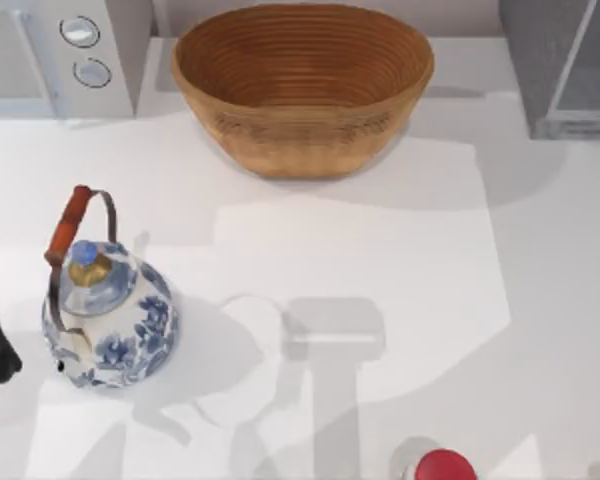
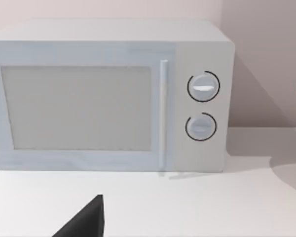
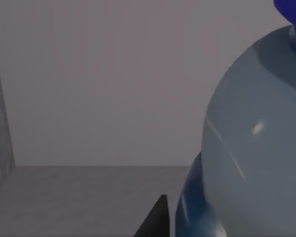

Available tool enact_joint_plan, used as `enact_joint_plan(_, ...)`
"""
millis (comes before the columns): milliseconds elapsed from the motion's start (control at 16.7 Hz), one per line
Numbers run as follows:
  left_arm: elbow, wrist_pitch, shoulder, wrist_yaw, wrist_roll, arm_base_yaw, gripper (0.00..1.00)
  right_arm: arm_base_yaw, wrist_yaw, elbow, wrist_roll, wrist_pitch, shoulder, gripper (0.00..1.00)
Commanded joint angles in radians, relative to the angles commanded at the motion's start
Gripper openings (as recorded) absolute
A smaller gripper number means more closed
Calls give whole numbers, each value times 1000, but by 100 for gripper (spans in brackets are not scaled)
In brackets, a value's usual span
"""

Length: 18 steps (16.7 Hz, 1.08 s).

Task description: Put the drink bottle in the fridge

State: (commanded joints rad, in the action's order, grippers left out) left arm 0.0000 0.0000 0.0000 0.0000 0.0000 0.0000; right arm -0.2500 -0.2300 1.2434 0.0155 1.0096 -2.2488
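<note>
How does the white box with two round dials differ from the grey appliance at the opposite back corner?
The white box with two round dials sits at the table's back left; the dark grey fridge stands at the back right. The box is pale with a closed door; the fridge's glassy door panel appears angled open. Both are box-shaped appliances.

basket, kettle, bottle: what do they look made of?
Basket: woven wicker or rattan by its look, matte brown, ridged coils. Kettle: glazed ceramic probably, glossy white with blue flowers; handle grip looks wooden. Drink bottle: pale translucent plastic, perhaps glass, with glossy highlights.
</note>
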Motion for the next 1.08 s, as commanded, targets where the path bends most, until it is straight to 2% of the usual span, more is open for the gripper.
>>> enact_joint_plan(420,0,0,0,0,0,0,100,24,21,224,-1,-113,-112,1)
enact_joint_plan(720,0,0,0,0,0,0,100,25,28,243,-3,-130,-127,1)
enact_joint_plan(1080,0,0,0,0,0,0,100,25,28,243,-3,-130,-127,46)
